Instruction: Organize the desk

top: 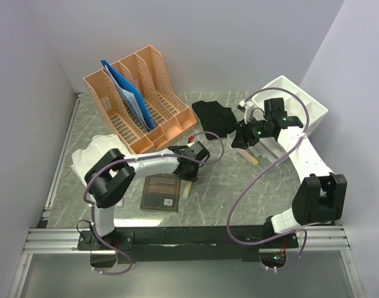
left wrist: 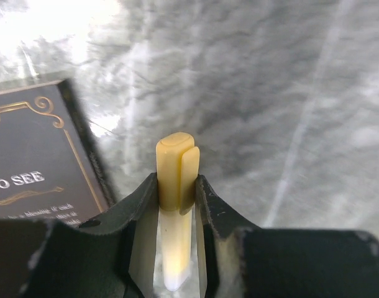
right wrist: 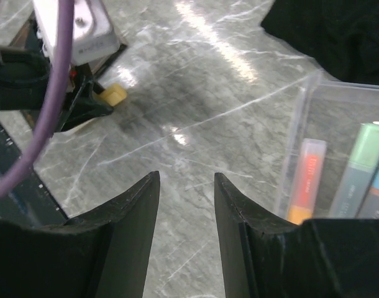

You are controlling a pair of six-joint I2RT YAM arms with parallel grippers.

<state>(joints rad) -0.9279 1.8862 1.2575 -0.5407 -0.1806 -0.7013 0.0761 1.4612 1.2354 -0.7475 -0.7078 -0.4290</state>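
Observation:
The desk point(top: 220, 180) is a grey-green marble top. A pale yellow marker point(left wrist: 177, 167) lies on it just right of a dark book point(left wrist: 28, 167). My left gripper point(left wrist: 177, 180) is down at the desk, and both jaws press against the marker's cap. From above, the left gripper point(top: 191, 177) and the marker point(top: 187, 188) sit at the book's point(top: 161, 191) right edge. My right gripper point(right wrist: 186, 177) hangs open over bare marble with nothing between its fingers. It is beside a clear plastic box point(right wrist: 338, 124) holding an orange marker point(right wrist: 304, 180) and a green marker point(right wrist: 363, 161).
An orange file organizer point(top: 140, 99) with a blue folder point(top: 130, 93) stands at the back left. A black cloth point(top: 215, 115) lies at the back centre, a white bin point(top: 295, 105) at the back right, and a white crumpled cloth point(top: 90, 155) at the left.

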